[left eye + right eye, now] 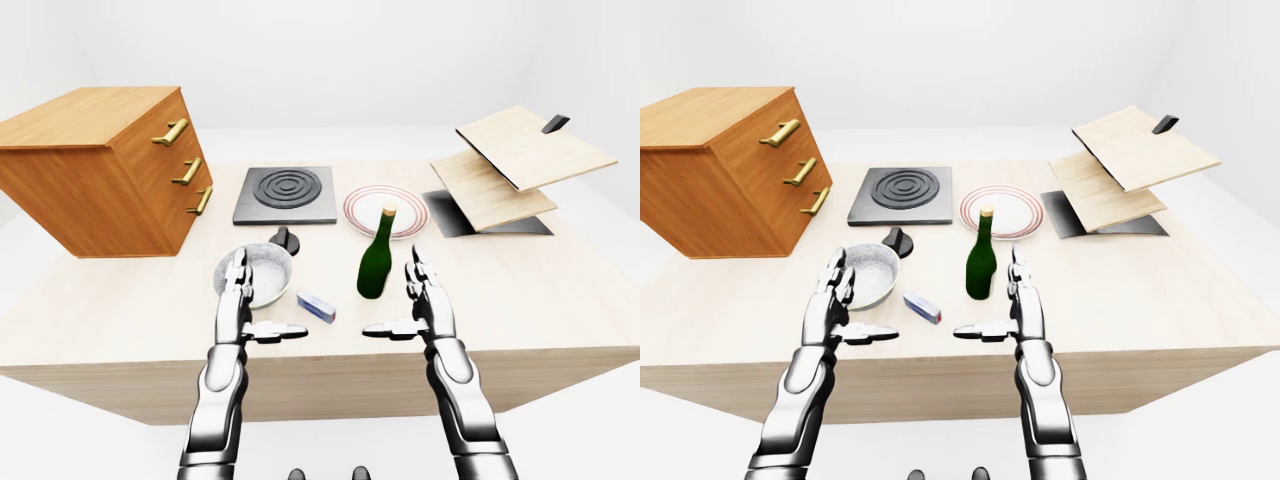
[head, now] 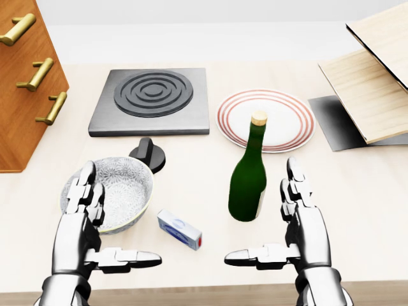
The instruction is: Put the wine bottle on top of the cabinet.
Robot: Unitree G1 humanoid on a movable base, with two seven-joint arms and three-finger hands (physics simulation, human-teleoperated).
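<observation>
Pre-grasp: our right robot hand (image 2: 287, 220) is released beside the upright green glass wine bottle (image 2: 248, 180); left robot hand (image 2: 95, 223) released too. Next we close around it, then lift toward the orange wooden cabinet (image 1: 95, 165).

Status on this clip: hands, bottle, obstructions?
Left hand, right hand open, empty. Wine bottle upright on table, beside right hand. Cabinet top bare. Bowl near left hand.

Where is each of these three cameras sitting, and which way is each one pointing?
Head view: on the robot's head, tilted down at the wine bottle and bowl; only the left hand and right hand show.
Left-eye view: on the head, looking across the whole table to the cabinet; both forearms show.
Right-eye view: beside it, nearly the same picture.
All three share the bottle standing between the open hands.
</observation>
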